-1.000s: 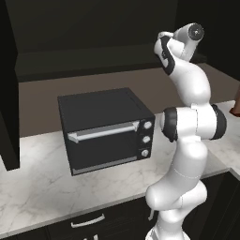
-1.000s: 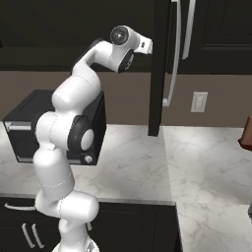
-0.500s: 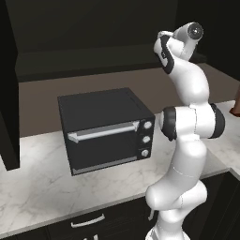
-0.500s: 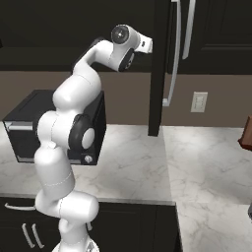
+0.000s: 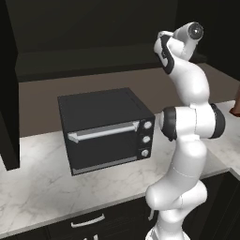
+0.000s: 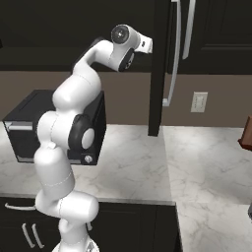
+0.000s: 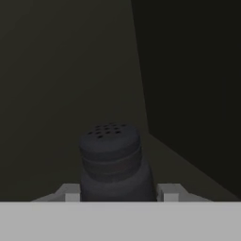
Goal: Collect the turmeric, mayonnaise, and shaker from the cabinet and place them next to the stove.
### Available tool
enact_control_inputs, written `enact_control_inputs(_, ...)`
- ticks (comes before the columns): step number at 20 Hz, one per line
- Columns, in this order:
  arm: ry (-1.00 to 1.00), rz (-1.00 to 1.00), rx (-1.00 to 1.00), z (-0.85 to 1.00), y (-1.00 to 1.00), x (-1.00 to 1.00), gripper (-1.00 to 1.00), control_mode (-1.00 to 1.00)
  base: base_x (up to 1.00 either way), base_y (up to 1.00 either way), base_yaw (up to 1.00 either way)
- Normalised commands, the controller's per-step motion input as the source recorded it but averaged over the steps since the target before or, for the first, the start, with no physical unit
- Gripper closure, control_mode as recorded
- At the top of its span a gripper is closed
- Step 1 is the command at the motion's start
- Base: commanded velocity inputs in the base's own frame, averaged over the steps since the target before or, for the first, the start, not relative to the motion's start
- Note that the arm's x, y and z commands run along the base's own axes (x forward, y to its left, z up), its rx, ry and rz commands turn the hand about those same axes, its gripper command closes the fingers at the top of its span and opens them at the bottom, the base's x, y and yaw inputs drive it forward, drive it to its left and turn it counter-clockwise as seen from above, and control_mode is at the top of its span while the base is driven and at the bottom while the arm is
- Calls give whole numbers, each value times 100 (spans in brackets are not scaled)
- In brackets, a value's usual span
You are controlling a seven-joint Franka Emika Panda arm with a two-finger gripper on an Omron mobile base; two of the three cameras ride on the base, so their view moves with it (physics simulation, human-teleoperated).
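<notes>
In the hand view the dark grey shaker (image 7: 112,157), with holes in its top, stands upright on the dark shelf inside the cabinet. It sits between my gripper (image 7: 120,193), whose fingertips (image 7: 71,192) press against both of its sides. In the right base view my arm reaches up and its hand goes in behind the open black cabinet door (image 6: 158,64) with the long silver handle (image 6: 174,59). The turmeric, the mayonnaise and the stove are out of view.
A black toaster oven (image 5: 105,129) with a silver handle stands on the marble counter (image 6: 197,162) below the arm. A wall outlet (image 6: 199,102) is on the brown backsplash. A reddish-brown object (image 6: 246,133) shows at the right edge.
</notes>
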Motion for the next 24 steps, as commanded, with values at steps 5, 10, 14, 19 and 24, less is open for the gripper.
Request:
enact_control_inputs(5,0,0,0,0,0,-19,100,-100,0,0,0)
enact_control_inputs(10,-2,0,0,-3,8,-46,100,-100,0,0,0)
enact_control_inputs(14,-1,0,0,-7,26,-77,100,-100,0,0,0)
enact_control_inputs(19,0,0,0,-7,30,-81,100,-100,0,0,0)
enact_control_inputs(24,0,0,0,-7,55,-80,100,-100,0,0,0)
